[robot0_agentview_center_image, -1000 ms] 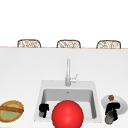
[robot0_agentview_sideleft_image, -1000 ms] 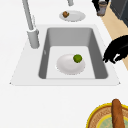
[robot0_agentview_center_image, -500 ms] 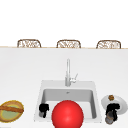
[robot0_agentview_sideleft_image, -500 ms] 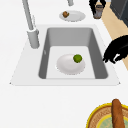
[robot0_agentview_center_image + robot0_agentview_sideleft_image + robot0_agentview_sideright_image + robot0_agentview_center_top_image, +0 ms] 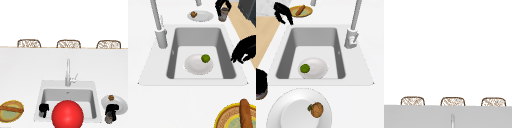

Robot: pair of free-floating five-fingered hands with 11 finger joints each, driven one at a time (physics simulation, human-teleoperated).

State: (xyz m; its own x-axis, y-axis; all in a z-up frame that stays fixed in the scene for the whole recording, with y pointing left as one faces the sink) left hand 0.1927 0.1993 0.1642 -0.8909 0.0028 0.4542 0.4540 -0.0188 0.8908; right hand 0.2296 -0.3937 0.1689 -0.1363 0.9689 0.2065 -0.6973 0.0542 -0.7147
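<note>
My right hand (image 5: 111, 109) sits on top of a brown cup (image 5: 109, 119) at the counter's front right, fingers curled round its rim; the same right hand (image 5: 222, 4) arches over the cup (image 5: 223, 14) in the left side view. My left hand (image 5: 43, 108) hovers at the sink's front left corner, fingers loosely bent and holding nothing. In the left side view this left hand (image 5: 245, 50) hangs over the sink's front rim. In the basin, a white plate (image 5: 195, 67) carries a green lime (image 5: 205, 58). A red ball (image 5: 67, 115) shows in front of the sink.
A white plate (image 5: 286, 112) with a brown lump of food (image 5: 316, 109) lies right of the sink (image 5: 40, 100), next to the cup. A yellow-rimmed basket plate (image 5: 7, 115) with a bread stick (image 5: 245, 115) lies left. The faucet (image 5: 68, 72) stands at the back rim.
</note>
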